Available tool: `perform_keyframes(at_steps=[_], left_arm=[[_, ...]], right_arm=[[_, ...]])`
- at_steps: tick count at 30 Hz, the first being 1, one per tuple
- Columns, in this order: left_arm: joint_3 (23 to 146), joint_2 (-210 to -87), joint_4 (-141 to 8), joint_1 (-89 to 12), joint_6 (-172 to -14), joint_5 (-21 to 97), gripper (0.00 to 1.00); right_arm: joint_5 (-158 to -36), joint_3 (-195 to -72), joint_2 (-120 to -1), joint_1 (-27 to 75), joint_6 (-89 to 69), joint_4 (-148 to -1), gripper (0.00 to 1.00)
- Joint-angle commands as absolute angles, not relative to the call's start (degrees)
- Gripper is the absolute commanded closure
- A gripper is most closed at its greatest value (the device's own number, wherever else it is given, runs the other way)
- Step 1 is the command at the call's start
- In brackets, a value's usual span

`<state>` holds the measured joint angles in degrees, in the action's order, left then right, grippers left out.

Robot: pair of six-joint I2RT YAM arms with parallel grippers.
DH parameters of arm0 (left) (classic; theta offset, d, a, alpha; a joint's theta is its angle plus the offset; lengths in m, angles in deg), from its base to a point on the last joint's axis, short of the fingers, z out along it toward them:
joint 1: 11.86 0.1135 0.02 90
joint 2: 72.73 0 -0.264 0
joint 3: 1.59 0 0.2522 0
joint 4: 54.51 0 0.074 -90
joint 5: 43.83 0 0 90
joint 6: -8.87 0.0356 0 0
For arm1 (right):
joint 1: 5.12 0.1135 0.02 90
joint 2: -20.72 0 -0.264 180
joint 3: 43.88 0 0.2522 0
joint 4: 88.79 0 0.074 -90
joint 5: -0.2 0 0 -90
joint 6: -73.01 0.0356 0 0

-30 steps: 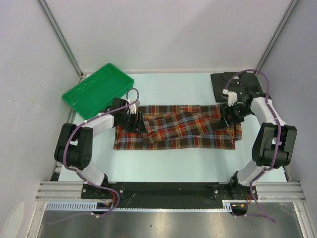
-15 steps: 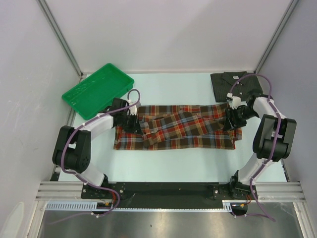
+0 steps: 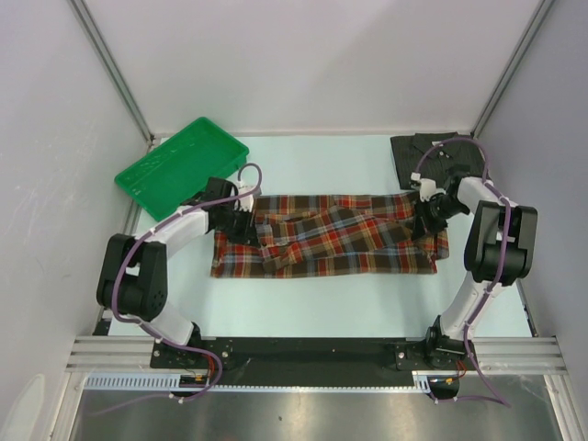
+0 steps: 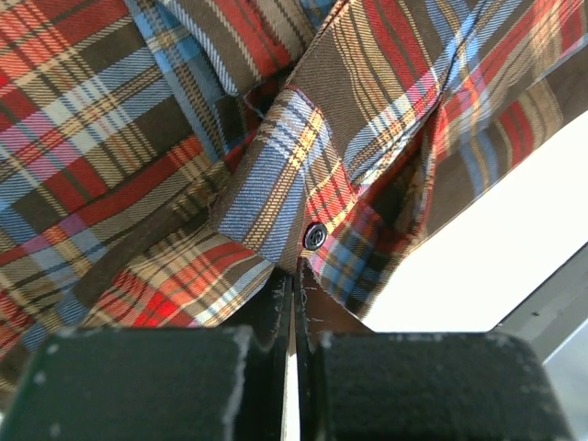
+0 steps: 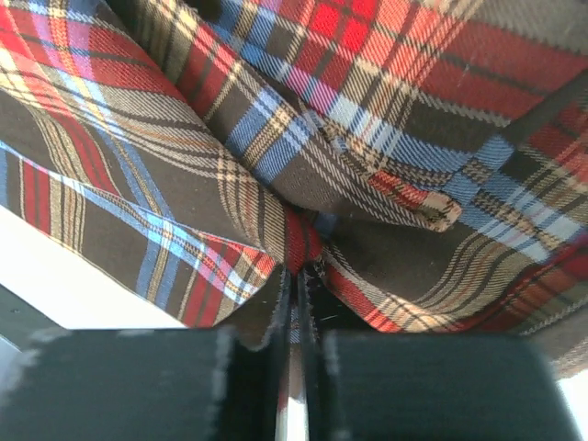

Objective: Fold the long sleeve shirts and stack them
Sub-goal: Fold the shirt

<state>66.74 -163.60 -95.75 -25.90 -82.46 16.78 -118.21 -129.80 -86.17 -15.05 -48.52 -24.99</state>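
Within the last second the left pincer (image 4: 292,287) and right pincer (image 5: 296,276) had gone from apart to clamped on opposite ends of the plaid shirt (image 3: 340,243), spread mid-tabletop (image 3: 312,299), so a fold looked ready to begin.

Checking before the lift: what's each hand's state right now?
Left hand: shut on the plaid shirt.
Right hand: shut on the plaid shirt.

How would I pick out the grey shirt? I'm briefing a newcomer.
Start at the pale table and go to its far right corner. The grey shirt lies folded there; unlike the plaid shirt spread mid-table, it is plain and dark.
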Motion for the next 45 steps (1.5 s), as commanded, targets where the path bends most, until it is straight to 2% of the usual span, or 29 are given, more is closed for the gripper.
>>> perform_keyframes(at_steps=[1,13,14,15,16,18,20,22,24,27,31,35,39,45], left_arm=[[67.99,-159.83,-97.01,-25.04,-78.41,18.31,1.0],[67.11,-160.35,-97.1,-23.72,-75.95,22.7,1.0],[67.19,-160.79,-97.18,-23.72,-75.95,23.4,0.99],[67.46,-161.14,-97.36,-23.72,-75.69,23.93,0.9],[67.98,-161.49,-97.62,-23.64,-75.34,24.11,0.81],[68.86,-161.41,-99.2,-23.46,-72.8,23.23,0.63],[69.92,-160.01,-100.95,-22.68,-69.9,19.4,0.55],[71.14,-157.56,-102.45,-22.06,-63.05,16.56,0.39],[73.16,-156.75,-104.56,-21.88,-55.43,14.36,0.27],[80.97,-160.78,-107.46,-21.79,-49.61,16.54,0.26],[93.26,-170.0,-111.67,-21.88,-44.06,20.33,0.29],[102.68,-179.32,-116.16,-22.14,-38.16,23.58,0.3],[105.52,-186.18,-114.24,-21.88,-36.05,27.71,0.3],[105.95,-189.0,-108.96,-21.62,-35.26,31.4,0.28]], right_arm=[[-117.23,-133.4,-85.36,-13.91,-47.84,-26.69,1.0],[-113.27,-132.08,-83.87,-10.92,-49.77,-25.2,1.0],[-113.01,-132.08,-83.78,-10.83,-49.68,-24.58,0.97],[-112.49,-131.91,-83.61,-10.83,-49.68,-24.4,0.93],[-112.22,-131.73,-83.26,-10.92,-49.68,-24.05,0.82],[-111.87,-131.55,-81.33,-11.44,-49.51,-22.65,0.74],[-112.65,-131.82,-79.75,-13.19,-48.81,-20.64,0.66],[-114.41,-131.64,-76.93,-14.87,-47.41,-19.4,0.57],[-116.77,-131.38,-74.3,-17.76,-46.26,-18.25,0.57],[-118.45,-129.89,-72.45,-21.1,-41.96,-18.86,0.57],[-118.46,-125.85,-69.47,-23.4,-34.85,-21.14,0.64],[-117.84,-120.14,-66.47,-25.68,-29.04,-22.47,0.64],[-118.01,-119.5,-66.29,-29.46,-24.12,-23.09,0.59],[-111.95,-120.04,-70.76,-31.13,-20.42,-23.17,0.53]])
